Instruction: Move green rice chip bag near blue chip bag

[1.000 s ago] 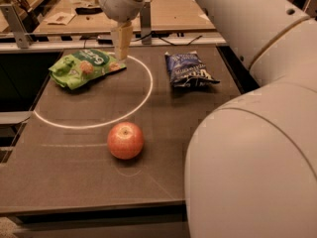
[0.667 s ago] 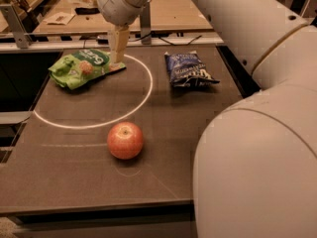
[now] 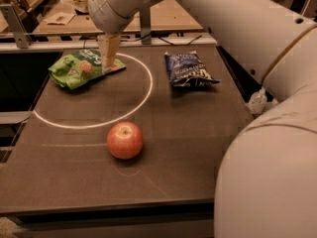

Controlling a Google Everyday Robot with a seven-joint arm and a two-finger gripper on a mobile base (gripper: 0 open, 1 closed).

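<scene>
The green rice chip bag (image 3: 74,71) lies flat at the back left of the dark table (image 3: 188,148), partly over the white circle line. The blue chip bag (image 3: 188,69) lies at the back right, about a bag's width or more away from it. My gripper (image 3: 108,62) is tilted well off straight down and its tip is over the green bag's right end, well above it. The bag rests on the table.
A red apple (image 3: 125,140) sits in the middle front of the table, just outside the painted white circle (image 3: 143,98). My large white arm (image 3: 267,58) fills the right side of the view. A workbench with clutter (image 3: 59,19) stands behind the table.
My gripper has moved a little to the left, over the right end of the green bag. The bags and the apple have not moved.
</scene>
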